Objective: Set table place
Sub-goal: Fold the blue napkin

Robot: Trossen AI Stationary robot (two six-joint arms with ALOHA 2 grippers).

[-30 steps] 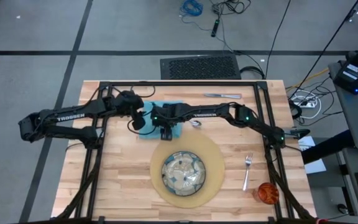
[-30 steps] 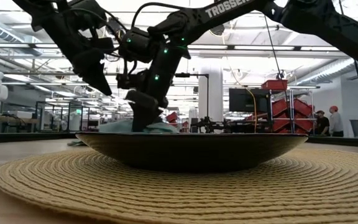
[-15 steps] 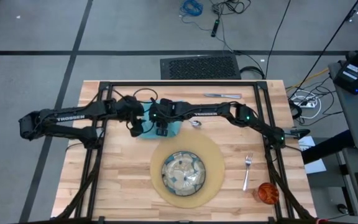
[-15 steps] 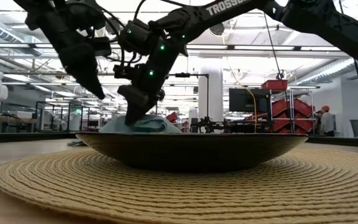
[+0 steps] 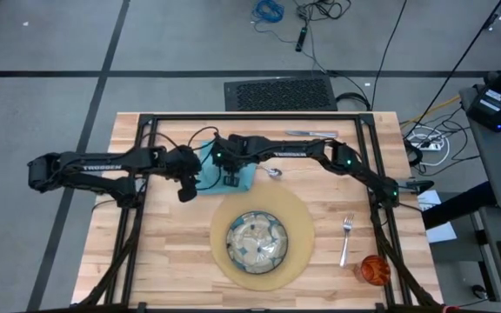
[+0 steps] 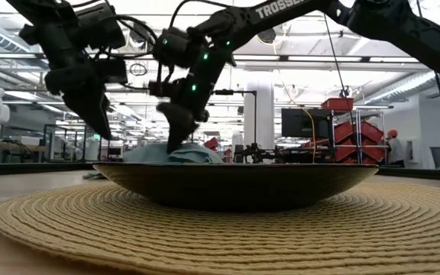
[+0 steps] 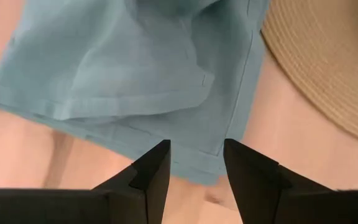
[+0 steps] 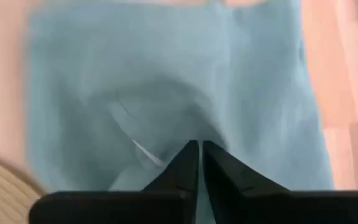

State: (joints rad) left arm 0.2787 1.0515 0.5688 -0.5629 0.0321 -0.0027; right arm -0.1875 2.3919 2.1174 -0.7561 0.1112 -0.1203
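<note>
The teal napkin (image 5: 225,173) lies crumpled on the table (image 5: 172,261), beyond the round tan placemat (image 5: 301,228) that bears the green-patterned plate (image 5: 257,241). My right gripper (image 8: 199,149) points steeply down at the napkin's middle, shut on the cloth. My left gripper (image 7: 195,158) hovers open over the napkin's hemmed corner (image 7: 197,158) on its left side, touching nothing. A spoon (image 5: 273,172) lies just right of the napkin, and a knife (image 5: 311,133) lies at the far edge. The fork (image 5: 346,239) and orange cup (image 5: 375,269) sit at the near right. My right gripper pinches a small raised fold (image 8: 166,134) in the middle of the napkin between its two fingertips, coming from above and slanting down. Creases in the cloth run in toward the fingertips. The rest of the napkin (image 6: 166,153) lies on the table.
Both arms meet over the far middle of the table, their grippers close together. The plate's dark rim (image 6: 235,187) spans the low view's middle. Bare wood (image 5: 172,261) lies left of the placemat.
My right gripper has shut on the napkin's middle and risen slightly. My left gripper, still open, has sunk and drawn toward the table's near left, tipping further down over the napkin's corner.
</note>
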